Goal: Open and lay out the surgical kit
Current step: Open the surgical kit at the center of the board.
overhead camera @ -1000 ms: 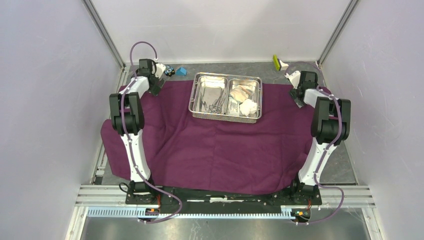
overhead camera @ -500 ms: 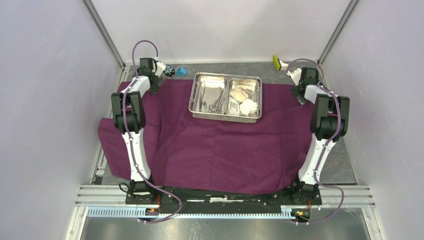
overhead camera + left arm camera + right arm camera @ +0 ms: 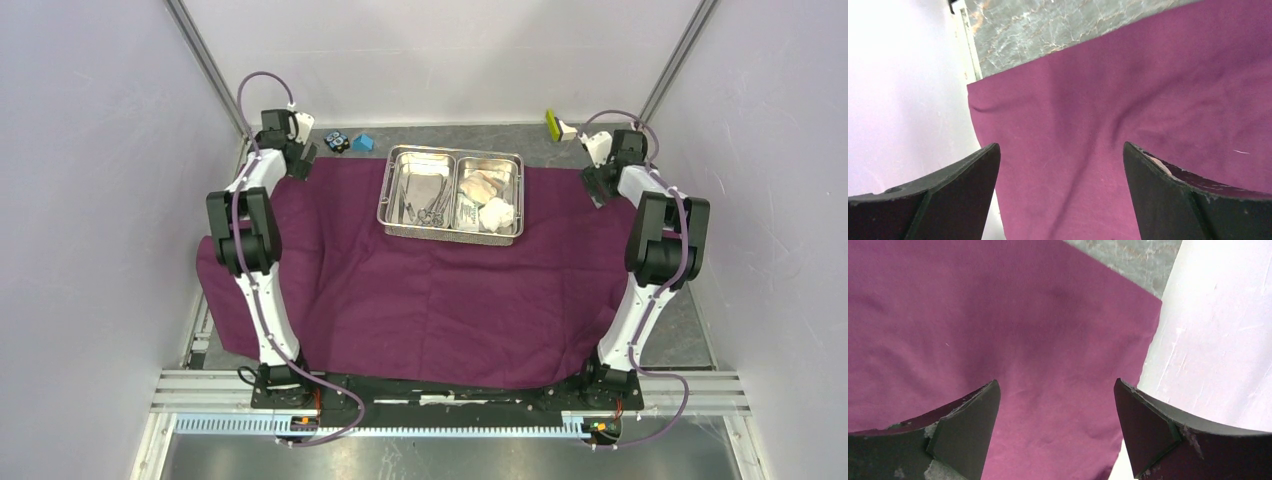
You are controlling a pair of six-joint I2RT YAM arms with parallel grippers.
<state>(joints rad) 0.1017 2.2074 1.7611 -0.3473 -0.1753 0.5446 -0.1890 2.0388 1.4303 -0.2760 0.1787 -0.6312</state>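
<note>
1. Purple cloth (image 3: 440, 300): spread open over the grey table (image 3: 470, 133), filling the middle of the top view. Its left edge is draped past the table's side at middle left.
2. Tray (image 3: 450, 238): steel, set on the far half of the cloth at upper centre, with two compartments side by side.
3. Forceps (image 3: 432, 212): laid in the left compartment among other slim metal tools. Tweezers cannot be told apart from them.
4. Gauze (image 3: 497, 213): white wads held in the right compartment. A flat packet (image 3: 467, 212) is seen beside them, against the divider.
5. Left gripper (image 3: 300, 163): placed at upper left, over the cloth's far left corner. In the wrist view (image 3: 1060, 147) the fingers are spread wide with nothing between them, and the cloth corner and bare table are seen beyond. They are held clear of the cloth.
6. Right gripper (image 3: 598, 183): placed at upper right, over the cloth's far right corner. In the wrist view (image 3: 1056, 382) the fingers are likewise wide apart and nothing is held. The cloth's edge is seen at right. Contact cannot be told.
7. Block (image 3: 363, 143), blue, and a black-and-blue object (image 3: 338, 142): set on the bare table just beyond the cloth, between the left gripper and the tray.
8. Green-and-white item (image 3: 556, 124): set on the table at upper right.
</note>
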